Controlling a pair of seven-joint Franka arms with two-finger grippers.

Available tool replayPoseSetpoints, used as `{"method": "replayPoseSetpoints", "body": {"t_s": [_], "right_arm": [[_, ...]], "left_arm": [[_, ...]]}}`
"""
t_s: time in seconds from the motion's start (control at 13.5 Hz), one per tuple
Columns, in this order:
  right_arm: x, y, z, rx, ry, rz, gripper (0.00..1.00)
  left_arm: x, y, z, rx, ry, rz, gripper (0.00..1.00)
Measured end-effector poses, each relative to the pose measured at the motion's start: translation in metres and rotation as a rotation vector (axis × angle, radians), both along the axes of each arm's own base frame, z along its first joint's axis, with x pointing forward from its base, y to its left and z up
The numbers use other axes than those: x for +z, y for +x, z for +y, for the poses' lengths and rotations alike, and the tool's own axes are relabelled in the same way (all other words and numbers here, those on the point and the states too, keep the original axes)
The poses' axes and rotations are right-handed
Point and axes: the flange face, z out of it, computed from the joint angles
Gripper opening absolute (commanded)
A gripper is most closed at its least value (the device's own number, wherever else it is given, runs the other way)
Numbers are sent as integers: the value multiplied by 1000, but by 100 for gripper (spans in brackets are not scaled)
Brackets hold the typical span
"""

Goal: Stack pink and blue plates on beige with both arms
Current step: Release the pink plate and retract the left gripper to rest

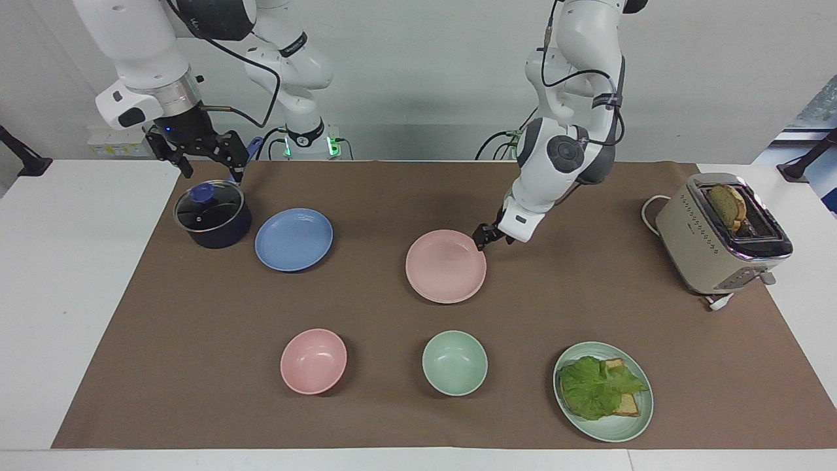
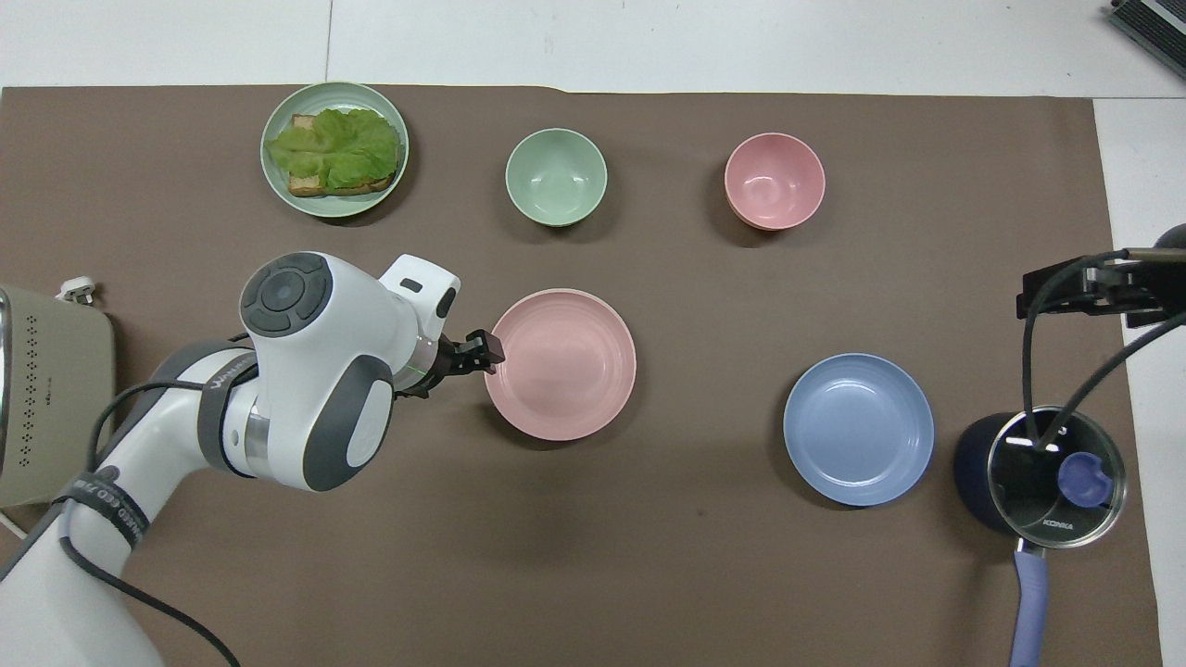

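The pink plate (image 1: 446,265) (image 2: 561,363) lies flat mid-table, resting on the beige plate, which it covers almost entirely. My left gripper (image 1: 485,234) (image 2: 486,350) is open, just off the pink plate's rim on the side toward the left arm's end, holding nothing. The blue plate (image 1: 293,239) (image 2: 858,429) sits alone on the mat toward the right arm's end. My right gripper (image 1: 210,171) (image 2: 1066,287) waits open over the lidded pot (image 1: 212,214), empty.
The dark pot (image 2: 1038,472) stands beside the blue plate. Farther from the robots lie a pink bowl (image 1: 313,361), a green bowl (image 1: 454,362) and a green plate (image 1: 614,435) with lettuce on bread. A beige toaster (image 1: 722,234) stands at the left arm's end.
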Motion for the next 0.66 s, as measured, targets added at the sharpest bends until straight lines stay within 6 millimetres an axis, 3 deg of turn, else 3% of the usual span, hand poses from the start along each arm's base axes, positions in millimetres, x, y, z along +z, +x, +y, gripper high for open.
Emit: {"method": "replayPoseSetpoints", "body": {"t_s": [0.37,0.66], "right_arm": [[0,0,2,3,0,-1,100],[1,1,2,4,0,-9,100]], "left_arm": [[6,37,105,-117,67,-21,100],[42,56,176,-195,88,-41,100]]}}
